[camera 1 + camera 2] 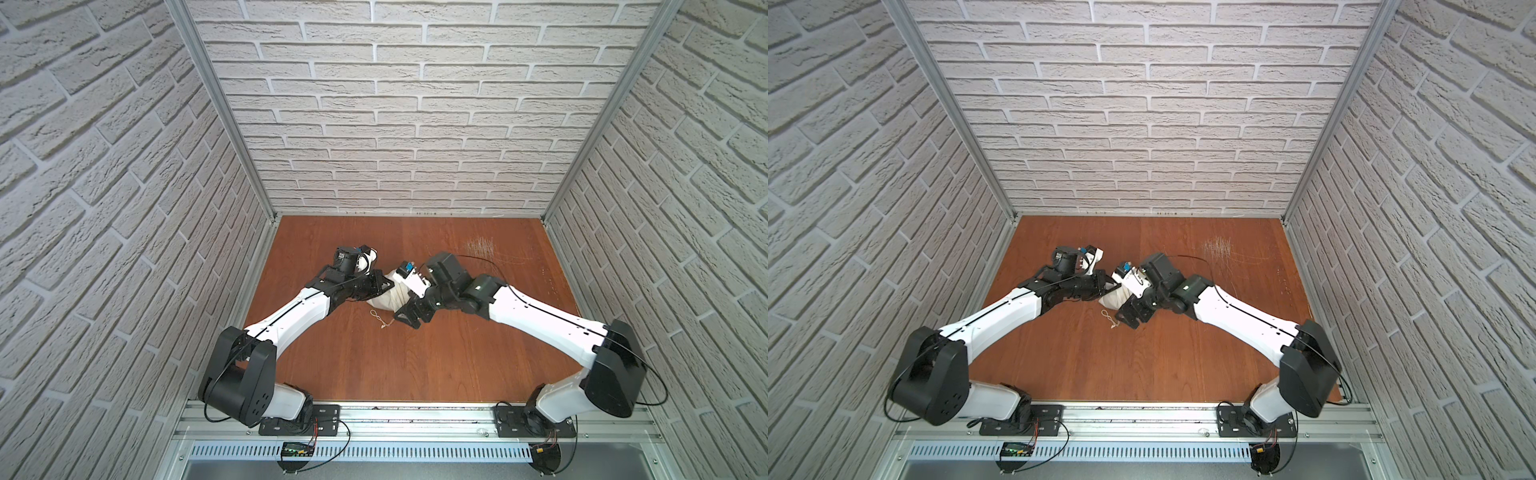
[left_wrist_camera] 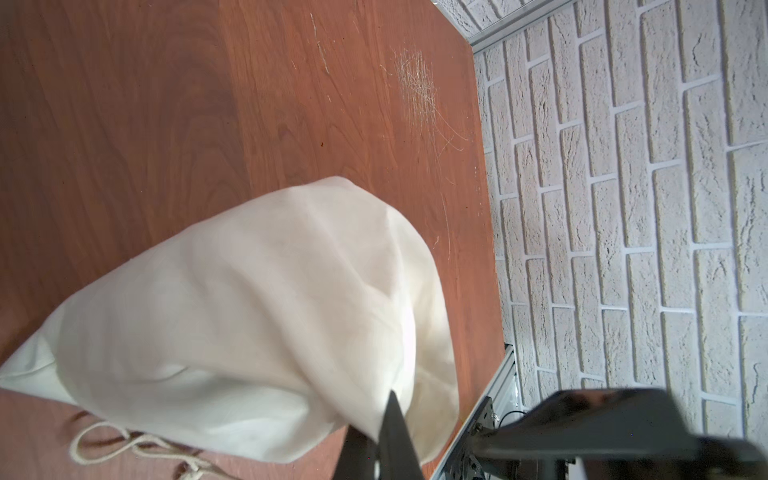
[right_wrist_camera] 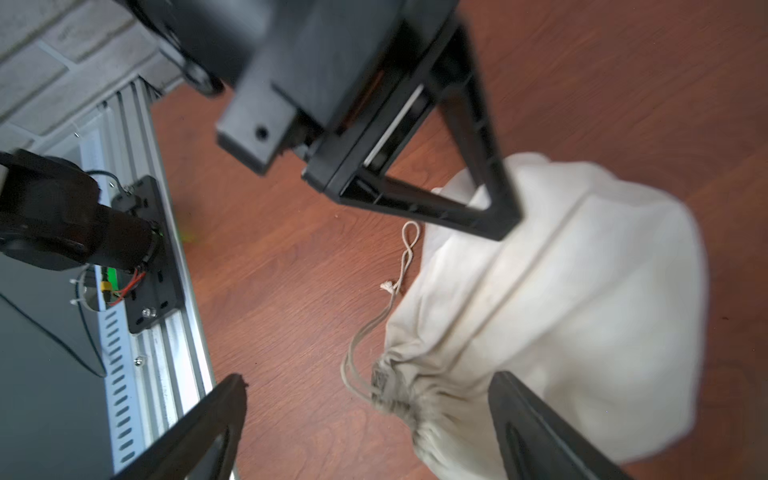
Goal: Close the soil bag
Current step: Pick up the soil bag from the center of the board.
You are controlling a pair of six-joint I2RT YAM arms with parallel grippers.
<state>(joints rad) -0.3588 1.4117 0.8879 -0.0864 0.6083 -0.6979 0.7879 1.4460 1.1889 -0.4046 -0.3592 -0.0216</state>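
Right wrist view puts the soil bag [image 3: 582, 299] on its side on the wooden table [image 3: 291, 270], well apart from the aluminium rail [image 3: 137, 270] that carries the arm bases, with its gathered neck on the rail side. A small tag [image 3: 380, 379] by the neck bears dark print, too blurred to read. The beige cord [image 3: 405, 257] trails loose over the wood between sack and rail, ending in a frayed knot. The right gripper [image 3: 370, 376] stands with jaws wide apart and the neck between them; both fingers are cut off by the frame edge. The left gripper [image 2: 388, 413] is pinched together on a fold of cloth on the part of the bag farther from the rail. In both top views the two wrists cover most of the sack [image 1: 390, 299] [image 1: 1115, 297], leaving only a pale strip and the cord [image 1: 380, 322] [image 1: 1109, 320] in sight. Bare wood lies open from the bag to the rail, and beyond the bag a scratched patch [image 1: 482, 247] marks the boards. Brick-pattern walls [image 1: 374, 124] close the table's other three edges.
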